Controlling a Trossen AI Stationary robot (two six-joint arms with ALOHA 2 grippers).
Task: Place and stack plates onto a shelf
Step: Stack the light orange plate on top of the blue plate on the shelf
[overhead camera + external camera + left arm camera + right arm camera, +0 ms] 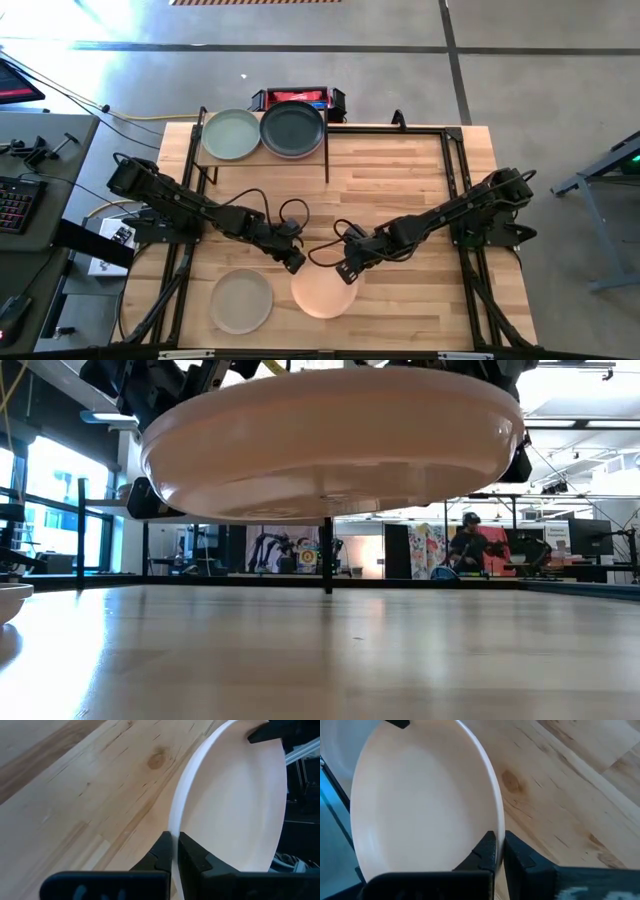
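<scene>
Two claws pinch one peach plate [322, 295] by opposite rim edges, holding it level, clear above the bench [400, 190]. Left claw [296, 264] reaches in low from one side, right claw [346, 272] from the other, both arms stretched forward. Beyond them, the shelf [265, 160] carries green and dark grey plates.

- Tabletop [400, 190]: light-wood planks, black frame rails along both sides.
- Shelf [262, 158]: at the far edge, carrying a pale sage plate [231, 134] and dark grey plate [292, 128], apparently touching.
- Beige-grey plate [241, 300]: flat on the near-left tabletop.
</scene>
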